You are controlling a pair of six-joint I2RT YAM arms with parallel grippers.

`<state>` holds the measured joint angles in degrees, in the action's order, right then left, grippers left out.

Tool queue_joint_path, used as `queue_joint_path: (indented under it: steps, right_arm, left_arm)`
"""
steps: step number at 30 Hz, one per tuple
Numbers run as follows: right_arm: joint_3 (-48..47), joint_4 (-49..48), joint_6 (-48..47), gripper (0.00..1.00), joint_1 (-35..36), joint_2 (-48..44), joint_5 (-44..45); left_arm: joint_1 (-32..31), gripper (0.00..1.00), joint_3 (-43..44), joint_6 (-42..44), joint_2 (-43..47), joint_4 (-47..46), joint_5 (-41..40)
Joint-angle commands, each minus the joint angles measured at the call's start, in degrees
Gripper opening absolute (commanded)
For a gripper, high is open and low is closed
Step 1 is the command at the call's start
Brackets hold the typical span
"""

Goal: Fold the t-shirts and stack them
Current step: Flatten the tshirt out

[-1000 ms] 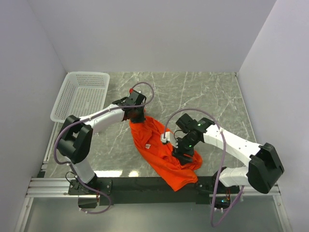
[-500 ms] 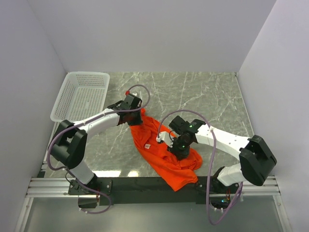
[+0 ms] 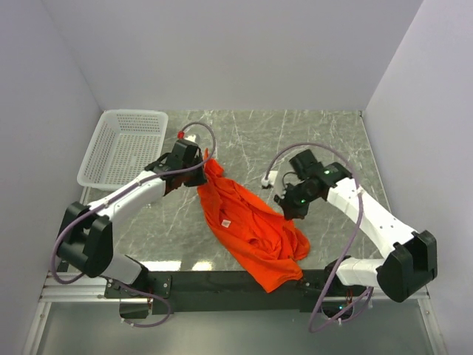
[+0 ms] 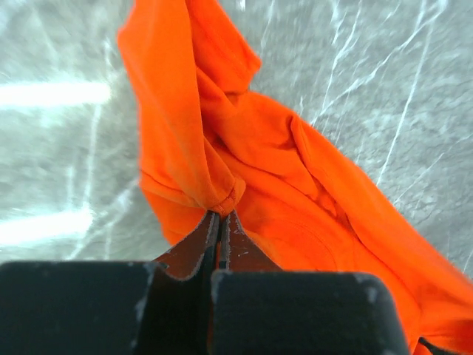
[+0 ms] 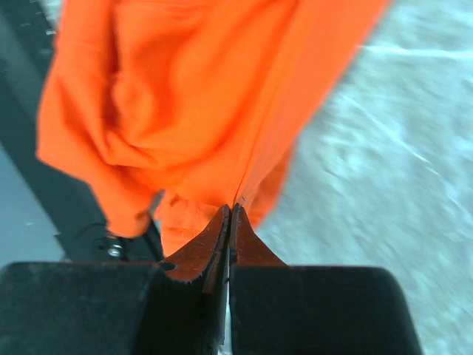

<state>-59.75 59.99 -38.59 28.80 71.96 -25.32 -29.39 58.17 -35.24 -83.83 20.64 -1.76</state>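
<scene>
The right tool [image 3: 290, 210] has just pinched the t-shirt [image 3: 247, 235] at its 3 o'clock edge. The left tool [image 3: 205, 164] grips the 11 o'clock corner, apparently stretching it flat for folding.

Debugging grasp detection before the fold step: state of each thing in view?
t-shirt: unfolded, bunched, near end draped over the table edge.
left gripper: shut on the t-shirt.
right gripper: shut on the t-shirt.
basket: upright, empty.

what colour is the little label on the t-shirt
White label, set against the orange-red t-shirt; it shows best in the top external view.
</scene>
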Motion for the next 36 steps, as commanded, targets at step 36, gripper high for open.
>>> queue_joint_path:
  steps: [36]
  right_arm:
    - [-45.18, -1.1, -2.2, 0.0, -33.45, 8.11, -5.26]
  left_arm:
    - [17.34, 0.01, 11.86, 17.84, 14.48, -7.19, 12.04]
